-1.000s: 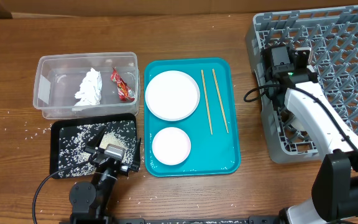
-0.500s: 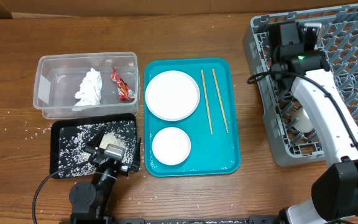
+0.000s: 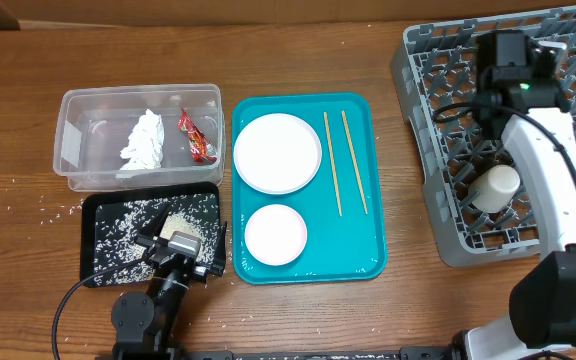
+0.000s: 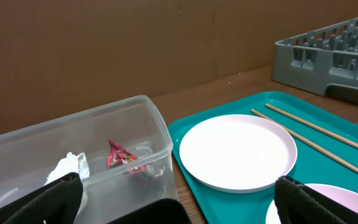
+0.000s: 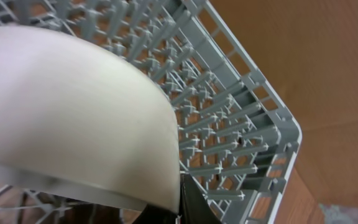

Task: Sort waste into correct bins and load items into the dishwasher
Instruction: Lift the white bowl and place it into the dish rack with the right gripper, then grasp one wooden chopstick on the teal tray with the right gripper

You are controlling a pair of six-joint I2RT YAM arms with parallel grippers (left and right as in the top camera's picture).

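The small white cup (image 3: 495,186) lies low in the grey dish rack (image 3: 568,60). My right gripper (image 5: 180,202) is shut on another white dish; the arm hides it from overhead. My left gripper (image 4: 179,208) is open and empty over the black tray (image 3: 103,262), which holds rice (image 3: 133,225). The clear tub (image 3: 68,150) holds the white tissue (image 3: 143,140) and the red wrapper (image 3: 198,138). The large plate (image 3: 277,152), the smaller dish (image 3: 275,235) and two chopsticks (image 3: 343,160) lie on the teal tray (image 3: 368,250). The metal bowl is out of view.
Loose rice grains (image 3: 38,215) are scattered on the wooden table left of the black tray. The right arm (image 3: 553,170) reaches across the rack. A cardboard wall stands behind the table.
The right arm's upper joint has swung up and to the right over the rack, and the cup has come into view beside the arm. The left arm has not moved.
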